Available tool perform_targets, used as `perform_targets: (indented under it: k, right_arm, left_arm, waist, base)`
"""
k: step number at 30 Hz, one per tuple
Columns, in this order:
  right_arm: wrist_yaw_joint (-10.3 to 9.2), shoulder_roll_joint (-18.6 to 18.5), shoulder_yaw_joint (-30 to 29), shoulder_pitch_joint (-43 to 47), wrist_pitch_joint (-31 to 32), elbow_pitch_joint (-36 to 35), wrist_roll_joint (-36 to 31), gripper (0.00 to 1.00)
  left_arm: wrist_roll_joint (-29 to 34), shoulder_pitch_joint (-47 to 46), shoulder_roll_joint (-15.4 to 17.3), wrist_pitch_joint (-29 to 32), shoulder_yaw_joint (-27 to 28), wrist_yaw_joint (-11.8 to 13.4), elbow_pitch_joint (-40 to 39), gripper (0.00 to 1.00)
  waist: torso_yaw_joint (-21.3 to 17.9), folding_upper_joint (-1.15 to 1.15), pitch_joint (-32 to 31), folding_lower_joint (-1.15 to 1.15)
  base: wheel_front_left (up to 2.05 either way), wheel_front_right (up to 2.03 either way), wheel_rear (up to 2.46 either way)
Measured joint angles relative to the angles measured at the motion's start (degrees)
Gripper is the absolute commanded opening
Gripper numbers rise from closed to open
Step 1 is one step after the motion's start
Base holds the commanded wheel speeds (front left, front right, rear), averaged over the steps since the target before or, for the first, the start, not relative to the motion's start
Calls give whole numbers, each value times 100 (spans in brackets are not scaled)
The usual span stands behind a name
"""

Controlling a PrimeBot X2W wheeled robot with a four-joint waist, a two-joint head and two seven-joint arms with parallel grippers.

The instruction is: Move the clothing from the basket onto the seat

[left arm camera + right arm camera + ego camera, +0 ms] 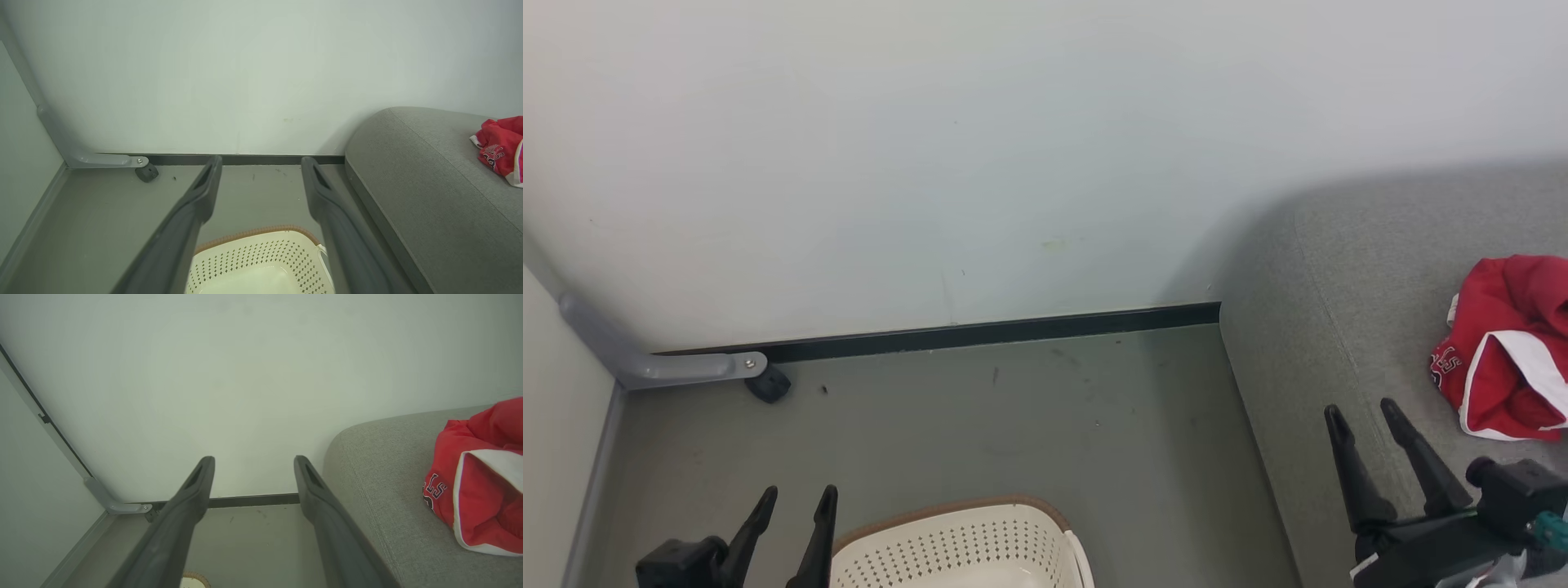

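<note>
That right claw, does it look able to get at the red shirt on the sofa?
Probably yes. The right gripper is open and empty, the red jersey lies uncovered on the sofa just to its right, and nothing stands between them.

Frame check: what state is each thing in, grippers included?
clothing: crumpled heap lying on the seat, touched by neither gripper.
basket: upright on the floor; the part in view holds no clothing.
seat: bears the clothing.
left gripper: open, holding nothing.
right gripper: open, holding nothing.
</note>
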Motion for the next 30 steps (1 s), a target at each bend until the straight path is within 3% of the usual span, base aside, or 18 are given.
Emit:
perform_targets:
  k: [17, 30]
  right_arm:
    - [7, 555, -208, 543, 0, 59, -495, 100]
    - [166, 730, -512, 634, 0, 49, -783, 100]
  left_arm:
    - [602, 541, -564, -1, 926, 167, -180, 100]
    - [1124, 681, -811, -1, 1319, 169, -355, 100]
  waist:
    - [71, 1, -99, 0]
    - [98, 0, -120, 0]
  base:
    - [0, 0, 0]
    - [0, 0, 0]
